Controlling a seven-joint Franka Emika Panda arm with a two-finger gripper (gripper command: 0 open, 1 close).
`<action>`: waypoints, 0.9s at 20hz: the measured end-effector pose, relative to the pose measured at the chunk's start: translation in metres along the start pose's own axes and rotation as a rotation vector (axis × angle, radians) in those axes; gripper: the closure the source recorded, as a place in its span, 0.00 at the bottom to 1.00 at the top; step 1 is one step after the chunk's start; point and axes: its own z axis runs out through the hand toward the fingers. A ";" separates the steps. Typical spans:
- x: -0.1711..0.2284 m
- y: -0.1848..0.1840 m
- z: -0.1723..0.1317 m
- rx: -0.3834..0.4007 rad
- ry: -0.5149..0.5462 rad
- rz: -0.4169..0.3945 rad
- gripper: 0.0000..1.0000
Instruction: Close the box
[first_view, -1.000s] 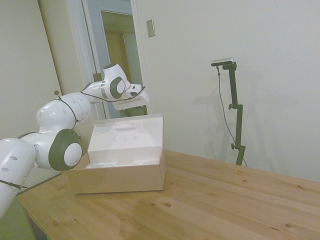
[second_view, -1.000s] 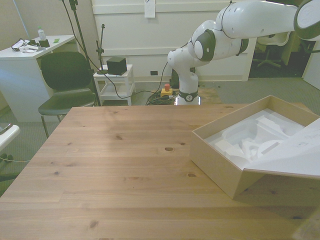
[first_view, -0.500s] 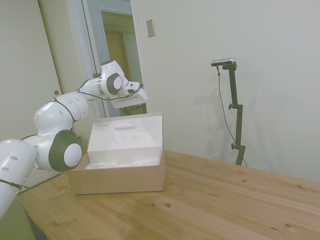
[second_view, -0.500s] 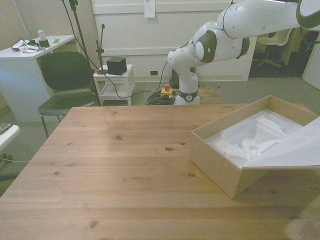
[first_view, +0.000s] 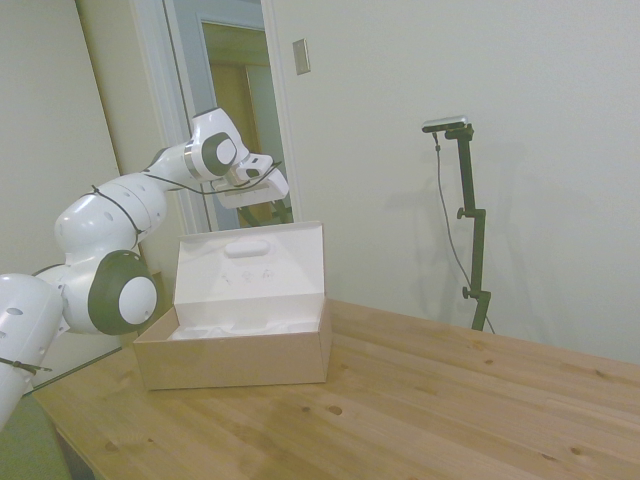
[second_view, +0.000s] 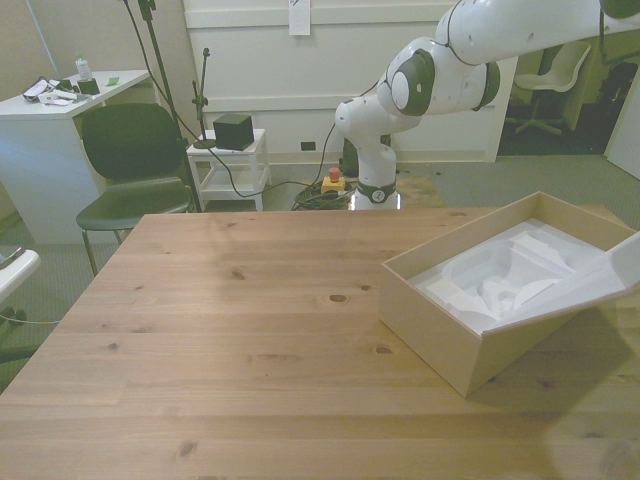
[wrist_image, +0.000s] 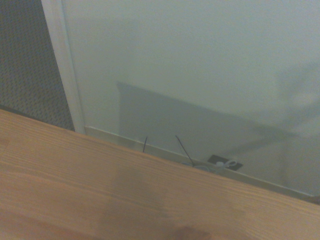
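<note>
The tan cardboard box (first_view: 235, 357) stands open near the table's left end in the side view, its white moulded insert showing. Its white-lined lid (first_view: 250, 265) stands nearly upright along the far side. In the front view, the box (second_view: 445, 335) is at the right and the lid (second_view: 590, 292) rises along its right edge. My gripper (first_view: 258, 192) hangs just above and behind the lid's top edge, its fingers pushing the lid from behind. It is out of the front view, where only the arm's upper links show. The wrist view shows neither the box nor the lid.
The wooden table (first_view: 430, 400) stretches bare to the right of the box, and in the wrist view the table (wrist_image: 100, 200) shows with a wall behind it. A chair (second_view: 130, 165) and a small white cart (second_view: 230, 160) stand beyond the table's far edge.
The arm has lifted and drawn back toward the side view's left. The lid has shifted a little and shows as a narrower strip in the front view.
</note>
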 end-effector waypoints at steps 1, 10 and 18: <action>-0.005 0.000 -0.008 -0.017 -0.018 0.011 0.00; -0.097 -0.030 -0.021 -0.270 -0.118 0.007 0.00; -0.155 -0.051 -0.070 -0.333 -0.095 0.000 0.00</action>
